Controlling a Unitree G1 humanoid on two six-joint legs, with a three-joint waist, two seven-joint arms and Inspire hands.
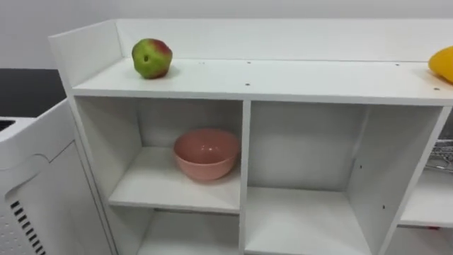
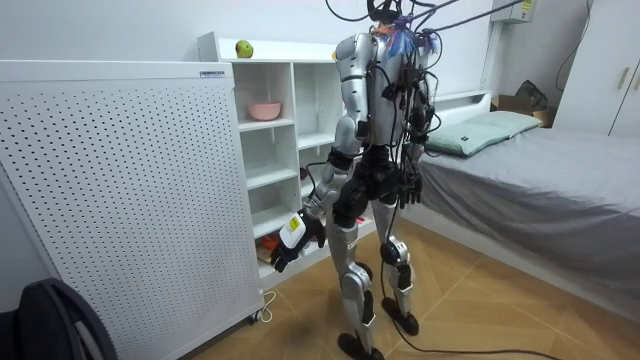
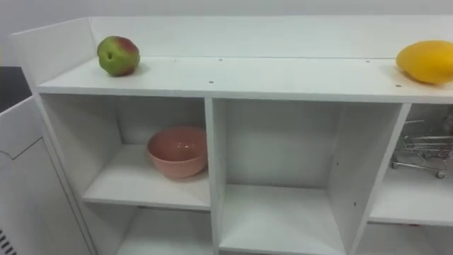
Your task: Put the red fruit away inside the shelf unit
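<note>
Fruit sits on the top board of the white closet [image 1: 283, 79]. An apple [image 1: 151, 58], green with a red blush, is near the left end, close to the raised side wall. A yellow fruit [image 3: 427, 61] lies well apart from it at the far right. Below, a pink bowl [image 1: 206, 153] stands upright on the shelf of the upper left compartment, toward its right side by the divider. The middle compartment holds nothing, and a wire basket [image 3: 425, 145] shows in the compartment to the right.

In the room view the robot stands upright facing the closet, between a white perforated panel [image 2: 120, 190] and a bed [image 2: 540, 170]. Its left hand [image 2: 291, 240] hangs low beside its thigh, level with the lower shelves. That hand is open, and nothing is visibly held.
</note>
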